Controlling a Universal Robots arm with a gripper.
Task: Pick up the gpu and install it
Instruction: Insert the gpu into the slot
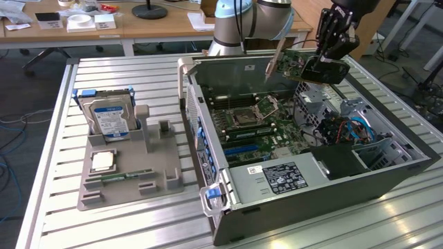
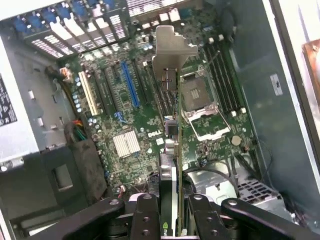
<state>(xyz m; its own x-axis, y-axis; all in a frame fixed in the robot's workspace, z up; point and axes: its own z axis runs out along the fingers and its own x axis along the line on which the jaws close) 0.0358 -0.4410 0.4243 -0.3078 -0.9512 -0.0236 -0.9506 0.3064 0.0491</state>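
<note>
The gpu [image 1: 296, 63] is a thin card with a green board and a silvery bracket [image 1: 272, 66] at one end. It hangs in the air over the back part of the open computer case [image 1: 387, 176]. My gripper [image 1: 324, 66] is shut on the card's far end from the bracket. In the wrist view the gpu [image 2: 172, 150] appears edge-on between my fingers [image 2: 146, 216], with its bracket [image 2: 172, 50] pointing away. Below it lies the motherboard [image 2: 210, 125] with its blue slot [image 2: 131, 85] and bare processor socket [image 2: 197, 97].
At the exterior view's left, a grey holder tray [image 1: 163, 179] on the slatted metal table carries a blue-labelled hard drive [image 1: 107, 115], a processor [image 1: 102, 161] and a memory stick [image 1: 124, 177]. The case also holds a power supply [image 1: 277, 179] and cables [image 1: 346, 129]. Desks stand behind.
</note>
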